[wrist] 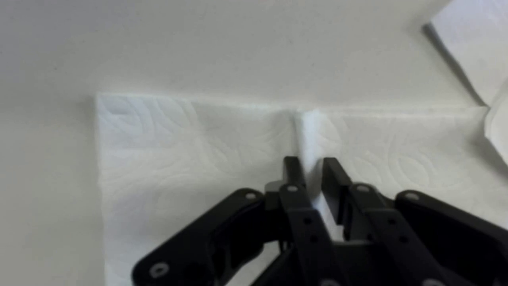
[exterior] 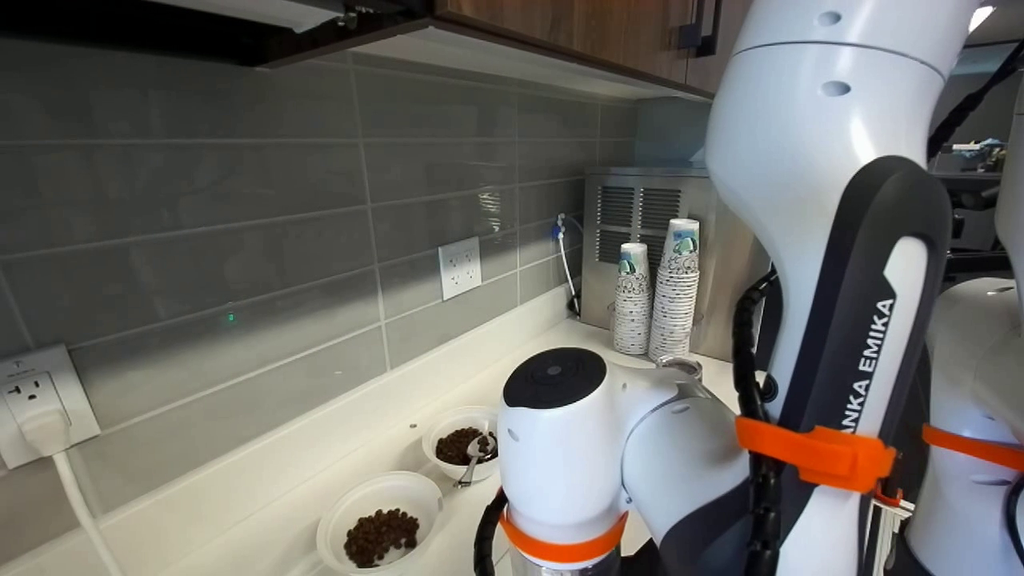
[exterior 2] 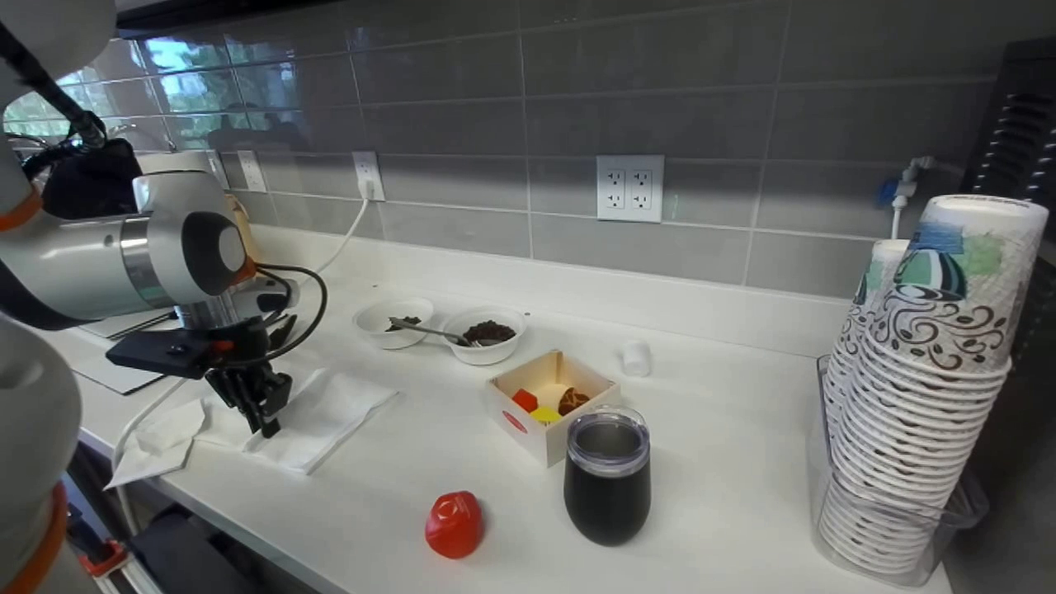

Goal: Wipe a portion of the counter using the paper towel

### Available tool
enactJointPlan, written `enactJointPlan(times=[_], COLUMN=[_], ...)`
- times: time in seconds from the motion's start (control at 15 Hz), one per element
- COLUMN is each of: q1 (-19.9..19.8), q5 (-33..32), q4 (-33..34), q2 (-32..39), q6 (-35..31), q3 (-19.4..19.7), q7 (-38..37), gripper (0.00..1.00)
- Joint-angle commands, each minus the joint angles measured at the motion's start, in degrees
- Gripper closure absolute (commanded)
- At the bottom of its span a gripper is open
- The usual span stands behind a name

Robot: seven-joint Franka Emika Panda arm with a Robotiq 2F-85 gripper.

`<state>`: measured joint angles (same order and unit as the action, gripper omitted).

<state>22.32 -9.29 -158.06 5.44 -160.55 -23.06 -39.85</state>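
In an exterior view, toward the near side of the counter [exterior 2: 726, 495], stands a black tumbler [exterior 2: 607, 503] with a clear lid [exterior 2: 609, 466]; what it holds cannot be made out. Well to its right, tall stacks of paper cups [exterior 2: 924, 396] stand in a clear plastic bin [exterior 2: 967, 507]. Just beyond the tumbler, a little left, is a pale open box [exterior 2: 520, 421] holding a red piece [exterior 2: 525, 400], a yellow piece [exterior 2: 545, 415] and a brown patterned piece [exterior 2: 573, 402]. Farther back, toward the tiled wall [exterior 2: 445, 124], a left bowl [exterior 2: 369, 323] and a right bowl [exterior 2: 487, 355] sit side by side. Both hold dark pellets [exterior 2: 491, 330], and the right bowl also has a spoon [exterior 2: 429, 330], its handle sticking out over the rim toward the left one.

On the left, a white flap [exterior 2: 157, 454] reaches over the counter's near edge; whether it belongs to the paper towel [wrist: 190, 159] cannot be told. The paper towel lies on the counter, left of the box, right beneath the claw [wrist: 313, 174]. In the wrist view the claw is part open around a raised fold of it, the rest spread to both sides.
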Motion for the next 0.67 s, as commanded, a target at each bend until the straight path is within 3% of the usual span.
enactJointPlan(times=[0.0, 0.13, 0.2, 0.6], q1=[-0.18, -0.71, -0.74, -1.6], q5=[-4.87, -8.67, -11.08, -25.1], q4=[0.11, 0.38, 0.52, 0.73], q2=[-0.99, -0.79, -0.69, 0.74], q6=[-0.28, -1.22, -1.37, -2.06], q3=[2.31, 4.81, 6.2, 13.73], q7=[-3.94, -6.66, -8.55, -19.47], gripper=[0.79, 0.88, 0.99, 0.99])
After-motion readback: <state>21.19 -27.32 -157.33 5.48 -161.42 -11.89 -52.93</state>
